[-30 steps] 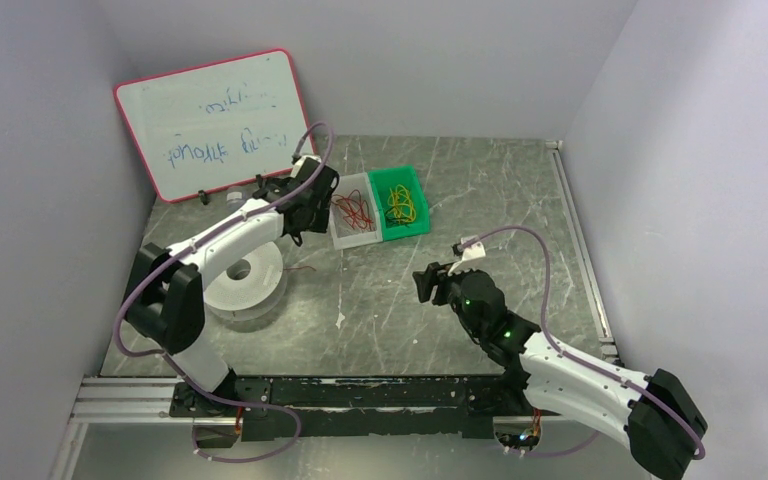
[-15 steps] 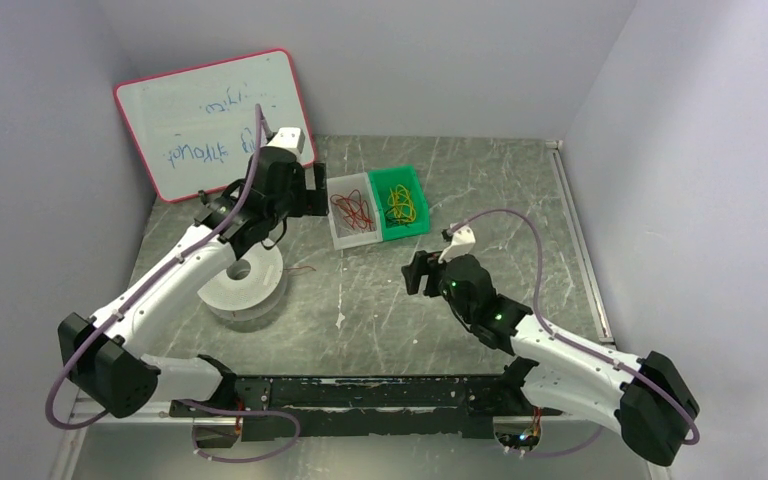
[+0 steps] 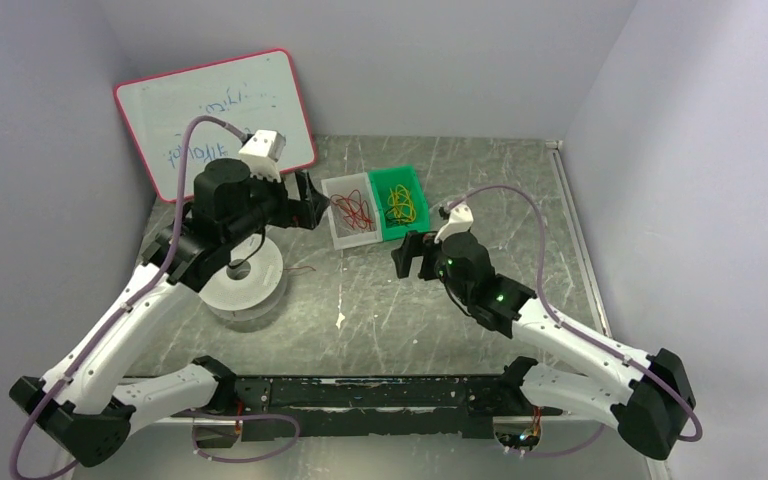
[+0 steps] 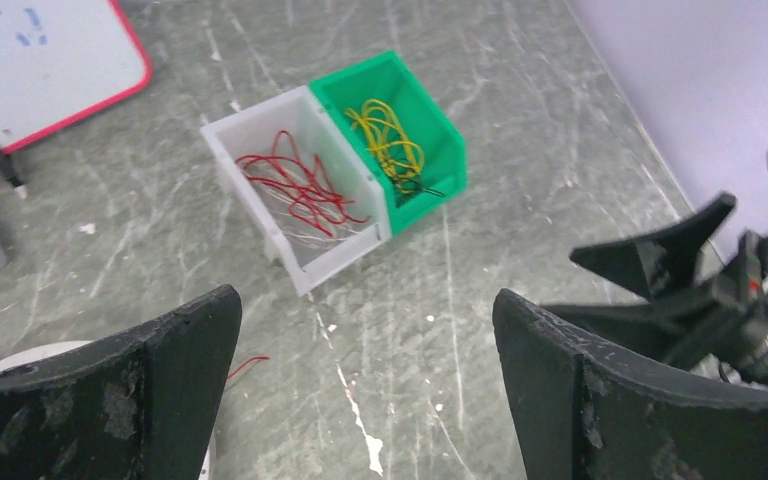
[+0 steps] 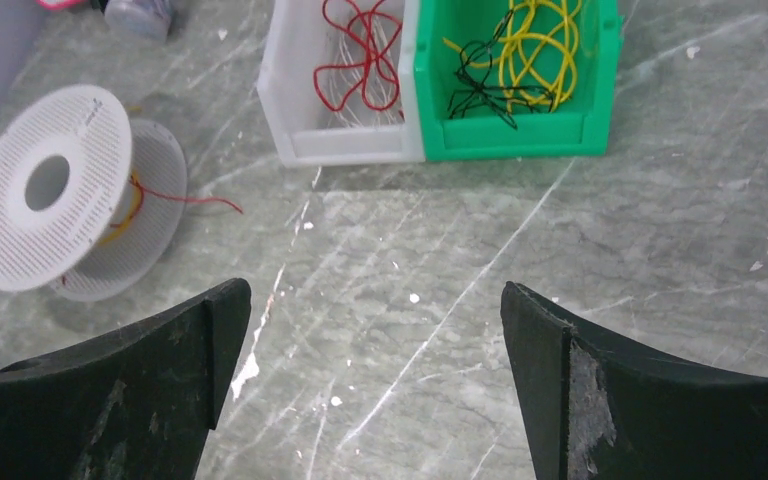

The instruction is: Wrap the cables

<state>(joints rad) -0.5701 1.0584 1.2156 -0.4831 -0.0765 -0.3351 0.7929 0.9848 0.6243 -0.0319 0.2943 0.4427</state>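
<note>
Thin red cables (image 3: pixel 353 210) lie tangled in a white bin (image 3: pixel 343 240). Yellow cables (image 3: pixel 401 203) lie in the green bin (image 3: pixel 418 224) beside it. Both also show in the left wrist view, red (image 4: pixel 295 185) and yellow (image 4: pixel 390 140), and in the right wrist view, red (image 5: pixel 360 50) and yellow (image 5: pixel 530 45). My left gripper (image 3: pixel 310 207) (image 4: pixel 365 300) is open and empty, raised just left of the white bin. My right gripper (image 3: pixel 407 258) (image 5: pixel 375 295) is open and empty, above the table in front of the bins.
A white round spool (image 3: pixel 245 280) (image 5: pixel 55 190) stands at the left with a red wire end (image 5: pixel 195 200) trailing from it. A whiteboard (image 3: pixel 215 120) leans at the back left. A black twisted wire (image 5: pixel 475 95) lies in the green bin.
My left arm has lifted and its gripper has shifted slightly, staying by the white bin. My right arm has moved left and forward toward the bins. Both grippers stay open.
</note>
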